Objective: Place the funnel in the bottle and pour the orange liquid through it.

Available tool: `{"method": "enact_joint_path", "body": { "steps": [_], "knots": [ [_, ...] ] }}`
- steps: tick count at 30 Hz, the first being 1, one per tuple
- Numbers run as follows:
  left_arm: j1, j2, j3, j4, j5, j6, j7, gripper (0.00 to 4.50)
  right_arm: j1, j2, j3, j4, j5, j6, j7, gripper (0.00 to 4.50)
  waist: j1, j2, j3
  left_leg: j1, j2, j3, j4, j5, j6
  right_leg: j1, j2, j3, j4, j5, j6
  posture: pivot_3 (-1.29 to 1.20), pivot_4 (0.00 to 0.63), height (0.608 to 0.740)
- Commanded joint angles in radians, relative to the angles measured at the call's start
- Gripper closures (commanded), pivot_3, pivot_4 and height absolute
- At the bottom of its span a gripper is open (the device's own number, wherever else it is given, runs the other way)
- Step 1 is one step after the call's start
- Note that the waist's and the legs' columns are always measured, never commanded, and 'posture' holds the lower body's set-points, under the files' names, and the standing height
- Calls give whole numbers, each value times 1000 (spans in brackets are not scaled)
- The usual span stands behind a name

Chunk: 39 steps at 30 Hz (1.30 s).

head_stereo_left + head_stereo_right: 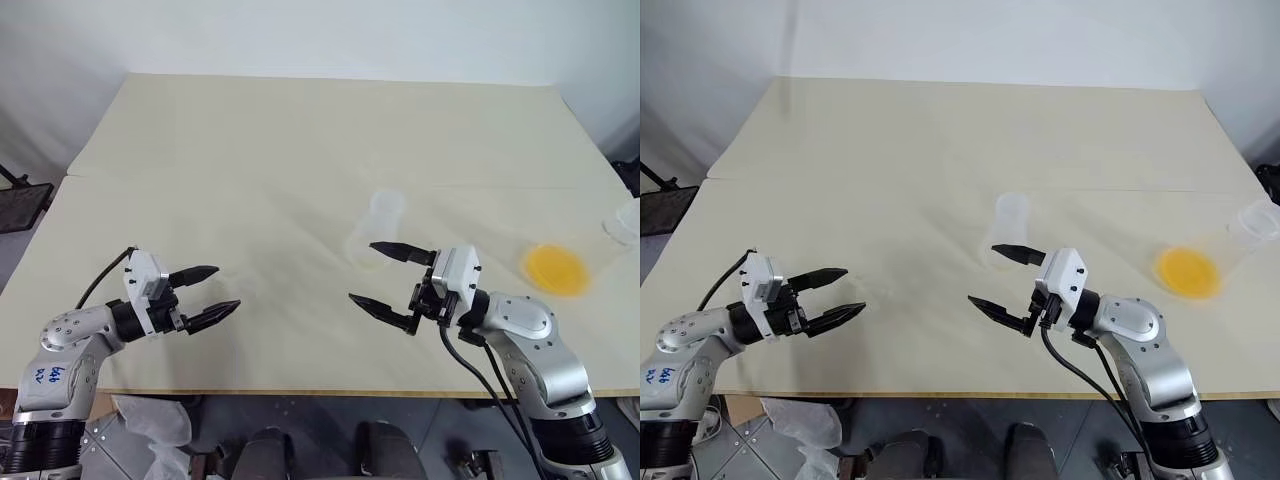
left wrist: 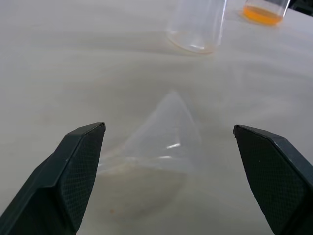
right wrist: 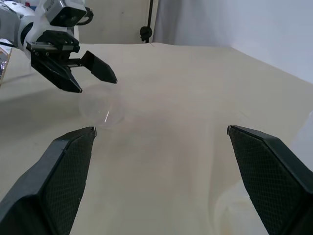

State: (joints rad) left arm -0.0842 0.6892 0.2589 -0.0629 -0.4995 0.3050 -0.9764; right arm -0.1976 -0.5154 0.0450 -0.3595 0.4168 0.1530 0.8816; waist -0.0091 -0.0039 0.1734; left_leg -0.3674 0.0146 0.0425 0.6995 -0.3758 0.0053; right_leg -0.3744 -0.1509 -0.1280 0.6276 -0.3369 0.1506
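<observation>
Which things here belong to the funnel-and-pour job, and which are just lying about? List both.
Job: funnel, bottle, clear cup of orange liquid.
Lying about: nothing on the table.

arms: silver-grey metal, rounded joint housings
wrists: white boxy blocks
left gripper (image 1: 222, 291): two black tapered fingers
right gripper (image 1: 364, 274): two black tapered fingers
finger pads (image 2: 83, 166): dark, fine mesh texture
cables: black, beside each forearm
marking: blue handwriting, left arm
</observation>
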Motion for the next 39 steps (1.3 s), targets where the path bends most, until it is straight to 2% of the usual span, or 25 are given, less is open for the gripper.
{"method": "enact_joint_path", "body": {
  "steps": [1, 6, 17, 19, 22, 25, 28, 33, 39],
  "knots": [
    [-25, -7, 5, 35, 63, -62, 61, 33, 3, 9, 2, -28, 7, -15, -2, 0, 3, 0, 0, 0, 0, 0, 0, 0, 0, 0, 0, 0, 0, 0, 0, 0, 150, 740],
    [-62, -32, -6, 80, 118, -87, 140, 33, -7, 22, 14, -23, 6, -16, -6, 0, 5, 0, 0, 0, 0, 0, 0, 0, 0, 0, 0, 0, 0, 0, 0, 0, 150, 740],
    [-25, -13, 32, 86, 135, -109, 164, 33, -5, 41, 24, -16, -3, -24, -11, 0, 5, 0, 0, 0, 0, 0, 0, 0, 0, 0, 0, 0, 0, 0, 0, 0, 150, 740],
    [-45, -29, 46, 82, 95, -83, 169, 33, -6, 45, 24, -15, -5, -25, -10, 0, 5, 0, 0, 0, 0, 0, 0, 0, 0, 0, 0, 0, 0, 0, 0, 0, 150, 740],
    [-16, -27, 34, -10, -6, -35, 74, 33, -5, 47, 22, -14, -8, -26, -10, 0, 5, 0, 0, 0, 0, 0, 0, 0, 0, 0, 0, 0, 0, 0, 0, 0, 150, 740],
    [19, -15, 29, -70, -48, 3, 34, 33, -2, 48, 18, -14, -10, -30, -11, 0, 4, 0, 0, 0, 0, -1, 0, 0, 0, 0, 0, 0, 0, 0, 0, 0, 150, 740],
    [10, -27, 30, -82, -33, -3, 61, 33, 0, 49, 18, -13, -12, -33, -12, 0, 5, 0, 0, 0, 0, -1, 0, 0, 0, 0, 0, 0, 0, 0, 0, 0, 150, 740],
    [-124, -103, -36, -5, 116, -31, 263, 33, -2, 54, 22, -6, -16, -43, -15, 0, 10, 0, 0, 0, -1, -1, 1, 0, 0, 1, 0, 0, 0, 0, 0, 0, 150, 740],
    [-153, -113, -76, 23, 170, -21, 302, 33, 5, 43, 15, -21, -13, -43, -6, 0, -3, 0, 0, 0, -1, -1, -1, 0, 0, 0, 0, -1, 0, 0, 0, 0, 150, 740]
  ]
}}
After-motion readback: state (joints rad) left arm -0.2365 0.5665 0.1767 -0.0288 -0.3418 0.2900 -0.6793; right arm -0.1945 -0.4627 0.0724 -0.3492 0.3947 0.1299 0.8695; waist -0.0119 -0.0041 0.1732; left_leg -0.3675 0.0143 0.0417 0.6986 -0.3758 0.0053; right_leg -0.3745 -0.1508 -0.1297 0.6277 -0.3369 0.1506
